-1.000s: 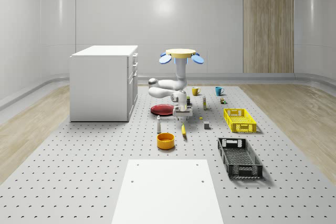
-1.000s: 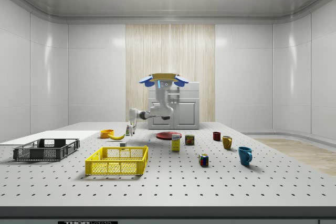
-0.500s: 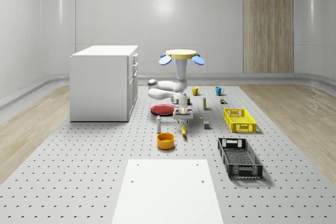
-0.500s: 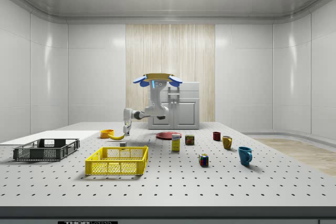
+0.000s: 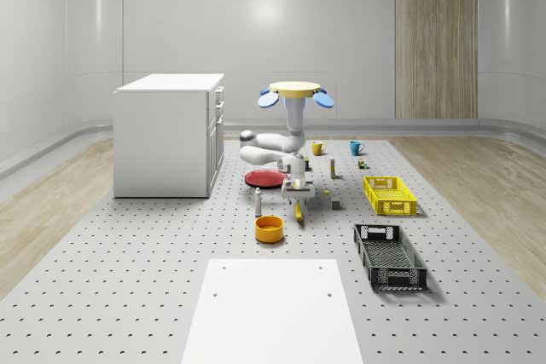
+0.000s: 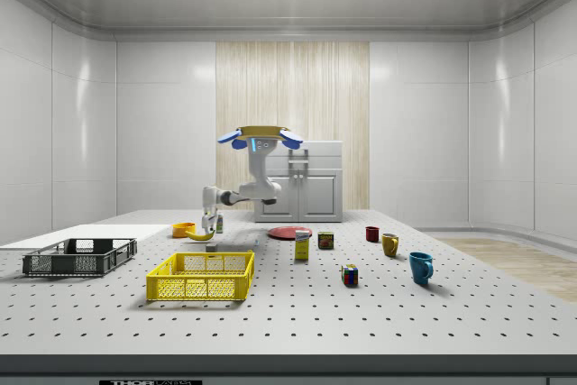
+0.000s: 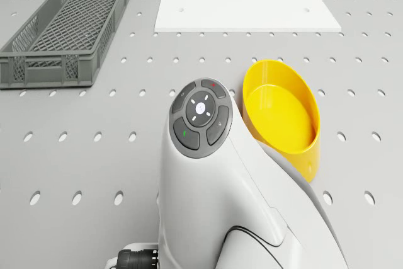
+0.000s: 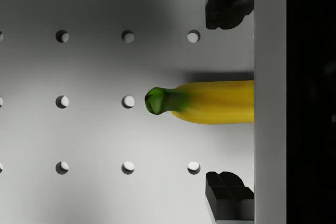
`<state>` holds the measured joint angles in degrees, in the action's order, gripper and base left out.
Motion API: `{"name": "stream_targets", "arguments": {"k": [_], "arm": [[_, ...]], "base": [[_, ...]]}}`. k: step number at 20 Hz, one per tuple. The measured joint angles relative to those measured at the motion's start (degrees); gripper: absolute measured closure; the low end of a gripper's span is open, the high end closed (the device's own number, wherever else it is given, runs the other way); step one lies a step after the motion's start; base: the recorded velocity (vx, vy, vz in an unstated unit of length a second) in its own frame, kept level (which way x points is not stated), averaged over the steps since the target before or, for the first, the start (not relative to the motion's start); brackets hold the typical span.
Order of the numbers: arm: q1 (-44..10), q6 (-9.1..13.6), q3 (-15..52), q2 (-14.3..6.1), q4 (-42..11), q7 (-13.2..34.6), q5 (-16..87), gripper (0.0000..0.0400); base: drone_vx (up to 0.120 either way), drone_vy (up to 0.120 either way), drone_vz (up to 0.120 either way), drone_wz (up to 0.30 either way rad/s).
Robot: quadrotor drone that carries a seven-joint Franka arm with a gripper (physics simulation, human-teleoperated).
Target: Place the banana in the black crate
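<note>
Banana (image 8: 210, 102) lying flat on the perforated tabletop (image 5: 128, 279), green stem end showing between the two dark fingertips (image 8: 227, 4) in the wrist view, yellow body running under the wrist housing. Jaws (image 8: 229, 103) spread wide, one tip on each side of the fruit, neither touching it; gripping nothing. Seen from the whole-scene view as a small yellow shape (image 5: 299, 210) directly below the jaws (image 5: 296, 199), near the middle of the tabletop. Just beside it, an orange bowl (image 5: 269, 228), also plain in the drone view (image 7: 281, 114) next to the white arm (image 7: 217, 174). Hovering above, behind the banana, the drone (image 5: 296, 91) with yellow top and blue rotors, arm bent forward and down. Farther off toward the tabletop's right edge in the whole-scene view, the black crate (image 5: 389, 256), well apart from the banana, with a yellow crate (image 5: 389, 194) behind it. Red plate (image 5: 264, 178) under the drone. White cabinet (image 5: 168, 134) standing at the back left. Mugs (image 5: 356, 147) toward the far edge. White panel (image 5: 273, 309) lying along the near edge.
</note>
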<state>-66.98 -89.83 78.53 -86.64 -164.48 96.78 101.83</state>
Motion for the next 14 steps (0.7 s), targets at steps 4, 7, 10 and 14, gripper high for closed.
{"name": "stream_targets", "arguments": {"k": [4, 7, 10, 14], "arm": [[-0.06, -0.26, 0.04, -0.27, 0.01, 0.05, -0.11, 0.0000], [-0.10, -0.44, 0.07, -0.47, 0.02, 0.08, -0.19, 0.0000], [-0.18, -0.80, -0.41, -0.69, 0.11, 0.10, 0.22, 0.0000], [-0.49, -1.94, -3.00, -1.04, 0.60, 0.09, 2.60, 0.0000]], "base": [[0.120, 0.000, 0.000, 0.000], [0.120, 0.000, 0.000, 0.000], [0.040, 0.000, 0.000, 0.000], [0.000, 0.000, 0.000, 0.000]]}}
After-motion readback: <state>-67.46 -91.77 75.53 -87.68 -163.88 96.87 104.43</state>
